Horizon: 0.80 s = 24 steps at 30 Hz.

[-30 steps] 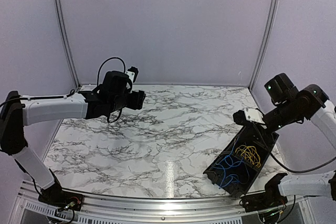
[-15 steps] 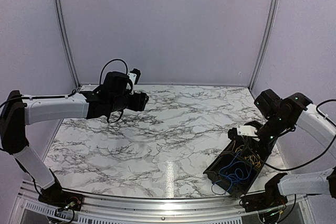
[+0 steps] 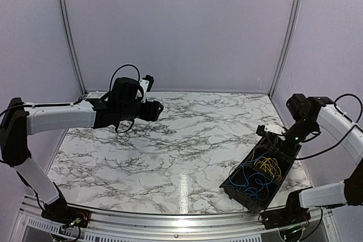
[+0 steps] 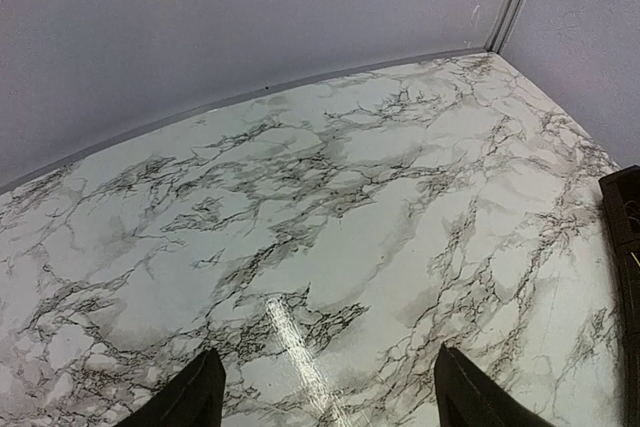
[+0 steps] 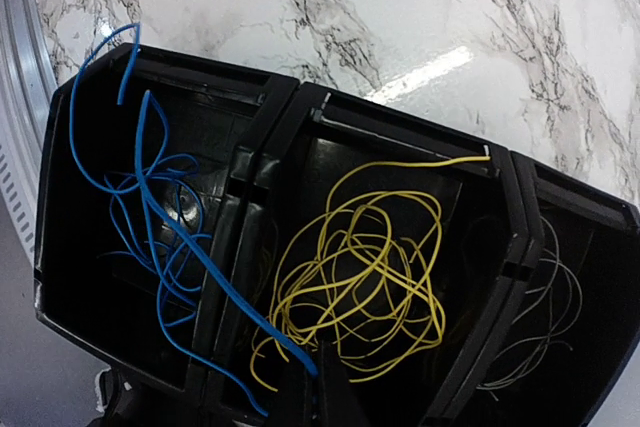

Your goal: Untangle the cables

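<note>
A white counter with grey marble veining fills the scene. A black tray with three compartments lies at the near right of the counter, angled from near left to far right. The cables all sit inside it, grouped by colour.

The blue cables fill the nearest compartment as loose, crossing loops. A few ends stick up over the tray's rim, and one thicker strand runs slantwise over the divider into the middle compartment. The yellow cables lie in the middle compartment as a rounded knot of overlapping loops with one straight end along the wall. The grey cables, very thin and faint against the dark tray, curl in the farthest compartment.

The right end effector hangs over the tray's far end with its jaws closed. The slanting blue strand ends right at its tips, but whether it is pinched cannot be told. The left end effector hovers above the far left of the counter, well apart from the tray, jaws wide with nothing between them.
</note>
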Each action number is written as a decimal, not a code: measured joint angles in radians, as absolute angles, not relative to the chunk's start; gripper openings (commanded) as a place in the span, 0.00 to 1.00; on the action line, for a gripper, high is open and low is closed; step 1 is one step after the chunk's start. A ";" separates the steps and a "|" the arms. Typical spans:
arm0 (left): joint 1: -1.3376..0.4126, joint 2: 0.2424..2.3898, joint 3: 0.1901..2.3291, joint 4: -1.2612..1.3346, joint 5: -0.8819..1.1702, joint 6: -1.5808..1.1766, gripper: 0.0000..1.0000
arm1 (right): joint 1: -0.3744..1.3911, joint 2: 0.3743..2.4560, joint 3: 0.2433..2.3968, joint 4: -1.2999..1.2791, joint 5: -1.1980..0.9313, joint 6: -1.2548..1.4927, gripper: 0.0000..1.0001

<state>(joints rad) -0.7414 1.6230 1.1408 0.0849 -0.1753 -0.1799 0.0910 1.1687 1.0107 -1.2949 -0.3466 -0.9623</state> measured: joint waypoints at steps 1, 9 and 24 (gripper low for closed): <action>-0.741 1.623 1.141 0.085 -0.172 -0.180 0.75 | 0.083 1.168 1.011 -1.294 -0.343 -0.972 0.00; -0.741 1.623 1.141 0.084 -0.157 -0.180 0.74 | 0.062 1.145 1.011 -1.298 -0.312 -1.042 0.00; -0.741 1.624 1.141 0.084 -0.149 -0.182 0.74 | 0.222 0.984 0.930 -1.357 -0.243 -1.216 0.00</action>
<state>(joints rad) -0.7414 1.6238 1.1408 0.0845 -0.1490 -0.1818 0.2222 0.9836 0.9298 -1.3571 -0.2432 -1.2163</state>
